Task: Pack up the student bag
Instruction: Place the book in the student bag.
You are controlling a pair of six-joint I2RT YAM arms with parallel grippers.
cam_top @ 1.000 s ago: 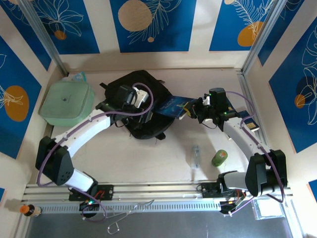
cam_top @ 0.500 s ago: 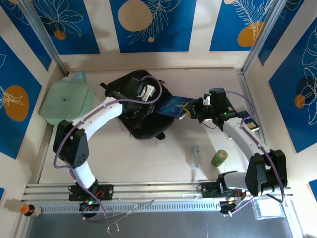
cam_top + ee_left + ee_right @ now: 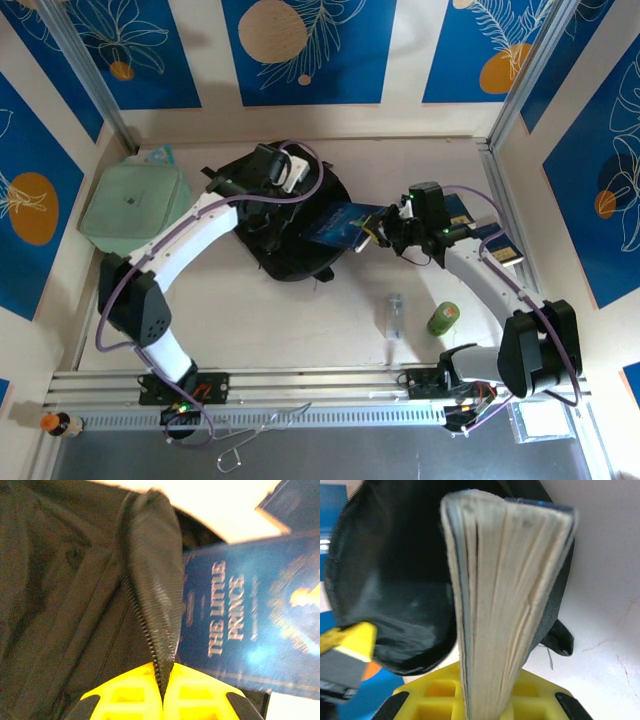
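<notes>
The left gripper [image 3: 162, 682] is pinched tight on the ribbed zip edge of the large black soft fabric backpack [image 3: 60, 610] — that edge rises straight ahead of its tips. The right gripper [image 3: 482, 700] clamps a blue rectangular paper book [image 3: 505, 580] edge-up, and the backpack lies directly beyond it.

I'm working over a pale beige table [image 3: 300, 330]. The student bag [image 3: 288, 255] lies flat on it, about mid-width and toward the back. At the far left sits a pale green square lidded container [image 3: 135, 205], with something small and teal [image 3: 160, 155] just behind it; I can't make out what that is. Nearer me, right of centre, a small clear bottle [image 3: 395, 315] lies on its side, and a short green cylinder [image 3: 444, 318] stands near it.
</notes>
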